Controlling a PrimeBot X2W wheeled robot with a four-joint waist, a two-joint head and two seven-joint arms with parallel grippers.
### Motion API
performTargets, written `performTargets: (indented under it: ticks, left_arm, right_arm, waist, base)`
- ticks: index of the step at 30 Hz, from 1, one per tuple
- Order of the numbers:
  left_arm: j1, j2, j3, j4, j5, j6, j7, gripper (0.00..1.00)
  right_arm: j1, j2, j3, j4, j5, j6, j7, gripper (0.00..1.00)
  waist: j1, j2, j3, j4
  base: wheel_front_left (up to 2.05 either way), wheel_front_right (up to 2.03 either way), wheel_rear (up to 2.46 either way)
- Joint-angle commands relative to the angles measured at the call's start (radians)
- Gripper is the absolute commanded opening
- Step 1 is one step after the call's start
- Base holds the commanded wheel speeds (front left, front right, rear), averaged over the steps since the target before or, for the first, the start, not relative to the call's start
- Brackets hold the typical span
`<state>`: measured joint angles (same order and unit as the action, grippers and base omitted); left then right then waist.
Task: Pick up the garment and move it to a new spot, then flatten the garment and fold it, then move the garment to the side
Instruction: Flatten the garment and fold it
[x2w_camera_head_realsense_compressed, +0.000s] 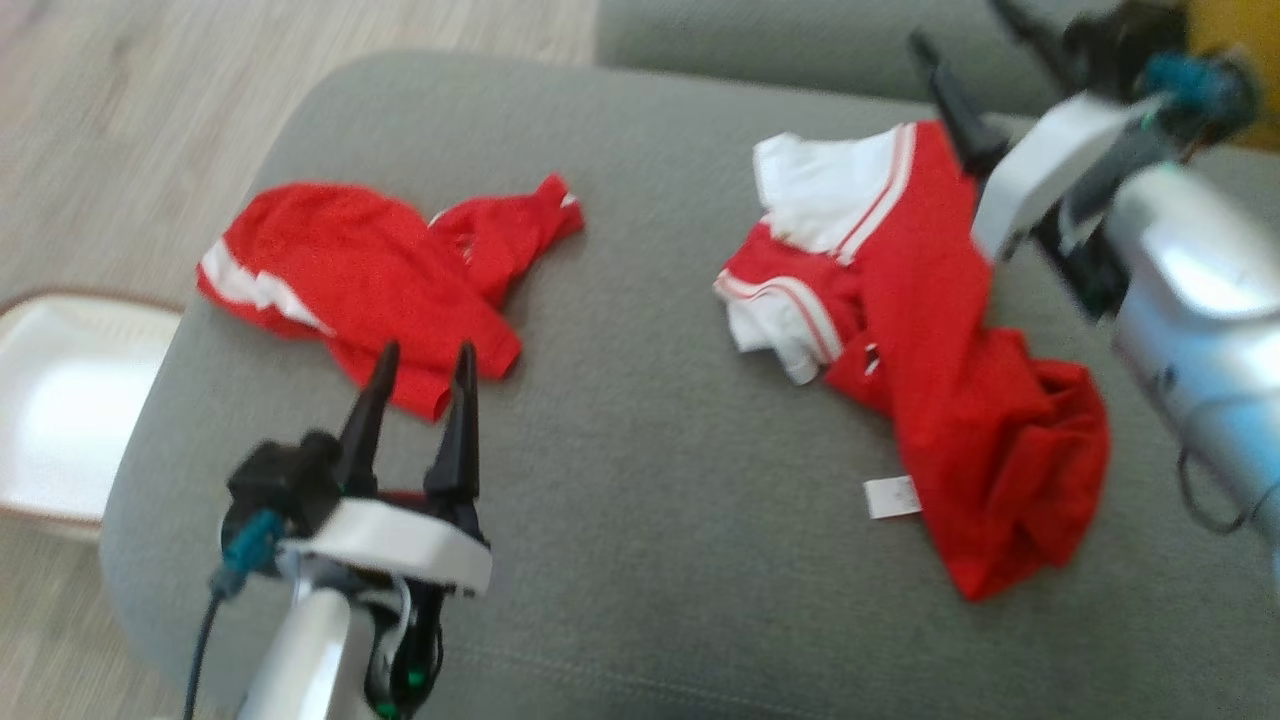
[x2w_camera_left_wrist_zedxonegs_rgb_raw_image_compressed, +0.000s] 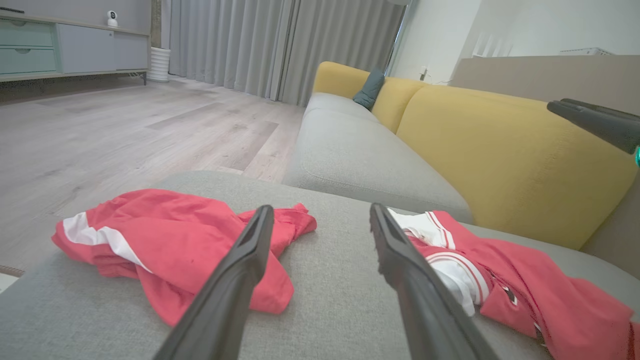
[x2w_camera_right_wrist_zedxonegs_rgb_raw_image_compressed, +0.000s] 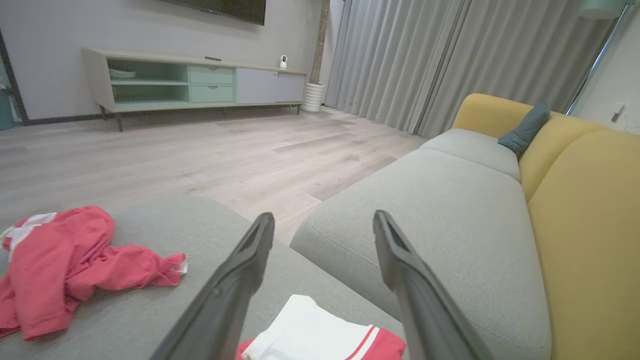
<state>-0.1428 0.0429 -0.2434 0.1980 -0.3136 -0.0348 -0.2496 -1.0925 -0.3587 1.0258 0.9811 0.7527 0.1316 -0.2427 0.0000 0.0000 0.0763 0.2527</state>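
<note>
Grey sofa cushion (x2w_camera_head_realsense_compressed: 640, 420). Red-and-white shirt (x2w_camera_head_realsense_compressed: 930, 330) lies crumpled on its right half, nothing holding it. Second red garment (x2w_camera_head_realsense_compressed: 370, 270) on the left half. Left gripper (x2w_camera_head_realsense_compressed: 427, 350): fingers spread, empty, at that garment's near edge. Right gripper (x2w_camera_right_wrist_zedxonegs_rgb_raw_image_compressed: 324, 217): fingers apart, empty, above the shirt's white end.

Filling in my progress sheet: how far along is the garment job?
Done: nothing visibly finished; the red-and-white shirt and the second red garment both lie crumpled on the grey cushion. In hand: nothing; left gripper and right gripper are open and empty. Left: flattening, folding, moving aside.
</note>
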Motion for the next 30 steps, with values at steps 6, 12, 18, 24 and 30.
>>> performTargets:
  ticks: [6, 12, 18, 24, 30]
  left_arm:
    - [0.023, 0.007, 0.044, -0.038, 0.021, 0.009, -0.012, 1.0]
    - [0.065, 0.007, 0.053, -0.043, 0.031, 0.007, -0.012, 1.0]
    - [0.091, 0.007, 0.051, -0.057, 0.026, 0.012, -0.012, 1.0]
    - [0.122, 0.007, 0.045, -0.078, 0.023, 0.013, -0.012, 1.0]
    - [0.125, 0.007, 0.034, -0.084, 0.022, 0.014, -0.012, 1.0]
  right_arm:
    - [0.167, 0.014, -0.16, -0.161, -0.054, -0.001, -0.018, 1.0]
    - [0.471, 0.049, -0.393, -0.396, -0.233, -0.001, -0.019, 1.0]
    - [0.786, 0.144, -0.592, -0.583, -0.401, -0.001, -0.019, 1.0]
    - [0.957, 0.229, -0.7, -0.724, -0.518, -0.001, 0.02, 1.0]
    - [1.021, 0.257, -0.747, -0.819, -0.575, -0.001, 0.07, 1.0]
  waist:
    - [0.0, 0.0, -0.105, -0.102]
    - [0.0, 0.0, -0.136, -0.154]
    - [0.0, 0.0, -0.148, -0.173]
    - [0.0, 0.0, -0.145, -0.174]
    - [0.0, 0.0, -0.139, -0.163]
  base:
    - [0.0, 0.0, 0.0]
    - [0.0, 0.0, 0.0]
    - [0.0, 0.0, 0.0]
    - [0.0, 0.0, 0.0]
    - [0.0, 0.0, 0.0]
